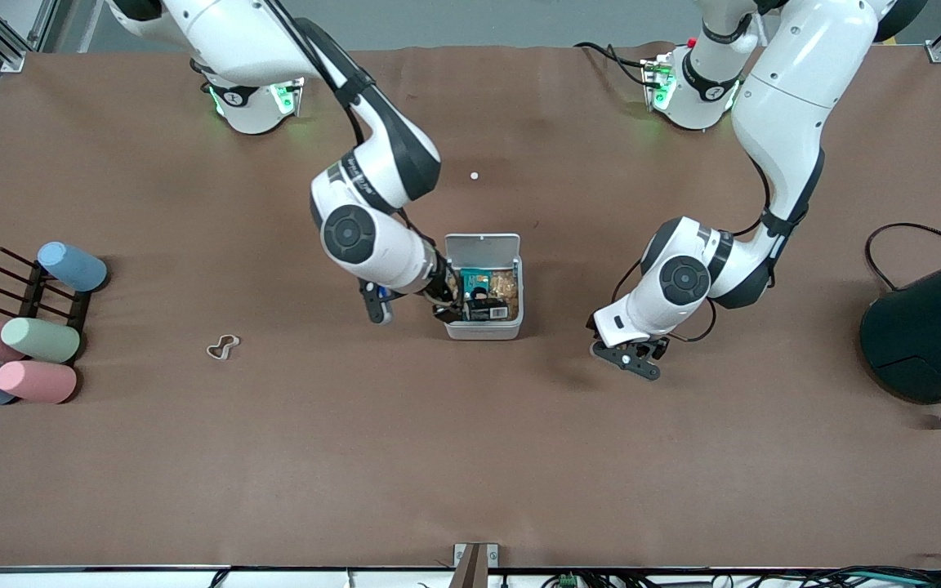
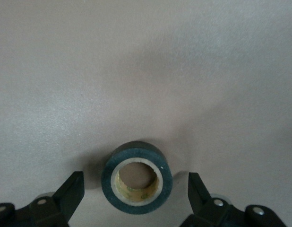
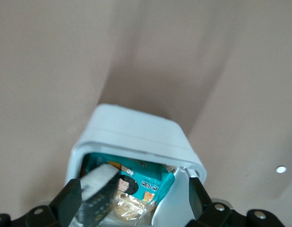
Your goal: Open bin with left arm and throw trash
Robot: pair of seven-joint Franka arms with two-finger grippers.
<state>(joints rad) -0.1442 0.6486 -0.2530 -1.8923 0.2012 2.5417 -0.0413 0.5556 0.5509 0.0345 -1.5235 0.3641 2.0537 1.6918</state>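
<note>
Brown worktop: we see pastel cylinders and a teal drum at its ends; the small white lid-up bin sits mid-worktop, right claw over it. Left wrist: left claw apart around dark teal tape ring. Right wrist: right claw spread, black packet between its fingers.

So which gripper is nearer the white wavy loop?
Right. The right gripper is at the open bin, with the wavy loop toward that arm's end; the left gripper hangs over the tape ring, past the bin.
</note>
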